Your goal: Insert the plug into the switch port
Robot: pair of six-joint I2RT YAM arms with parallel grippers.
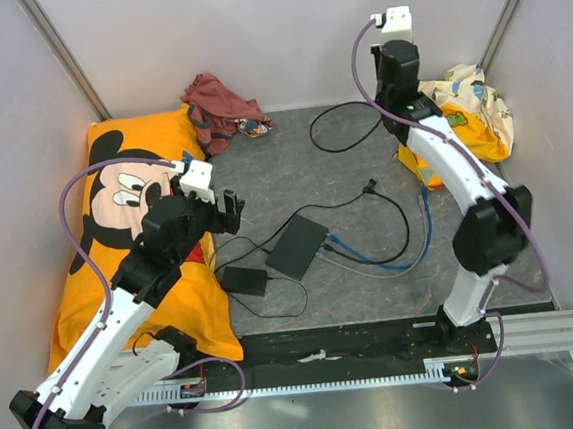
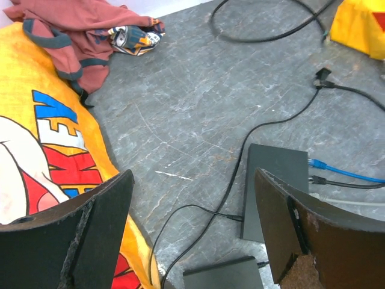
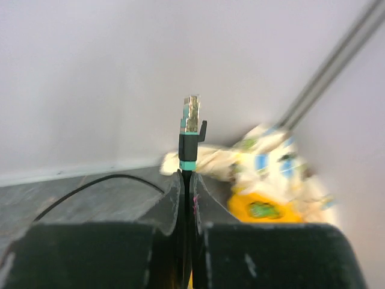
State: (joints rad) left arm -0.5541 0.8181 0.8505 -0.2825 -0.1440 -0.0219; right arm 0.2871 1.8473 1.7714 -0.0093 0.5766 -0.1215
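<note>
The switch [image 1: 297,247] is a thin flat black box lying on the grey mat; it also shows in the left wrist view [image 2: 274,180]. A blue cable [image 1: 371,257] and a thin black cord are plugged into it. My right gripper [image 3: 187,177] is shut on the plug [image 3: 191,129], black with teal bands and a clear tip. It holds the plug high at the back right [image 1: 394,65], far from the switch. My left gripper [image 1: 228,210] is open and empty [image 2: 192,198], above the mat just left of the switch.
The black adapter brick [image 1: 243,279] with its cord lies left of the switch. A loose black connector [image 1: 369,186] lies behind the switch. An orange Mickey pillow [image 1: 134,198] is at left, a red cloth [image 1: 222,105] at back, and a yellow patterned cloth [image 1: 473,108] at back right.
</note>
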